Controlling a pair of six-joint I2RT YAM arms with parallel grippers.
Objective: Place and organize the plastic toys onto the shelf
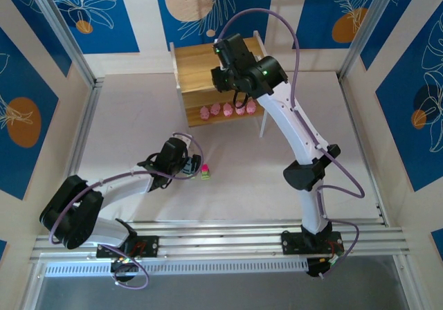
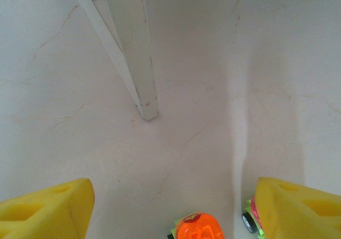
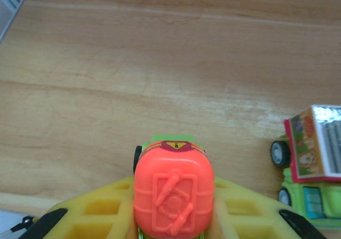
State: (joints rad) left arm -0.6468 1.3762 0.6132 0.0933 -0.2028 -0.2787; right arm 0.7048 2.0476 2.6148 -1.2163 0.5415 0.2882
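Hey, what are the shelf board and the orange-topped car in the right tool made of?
The shelf board: light wood or wood-look laminate, matte, judging by grain lines. The orange-topped car: probably moulded plastic, smooth, slightly glossy, with crisp raised shapes.

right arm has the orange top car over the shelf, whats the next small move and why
Probably ease the right gripper down a touch and open it. It is shut on the orange-topped car, with bare wooden shelf top just beneath and another toy car parked to the right, a gap between them. Whether the wheels touch the wood I cannot tell.
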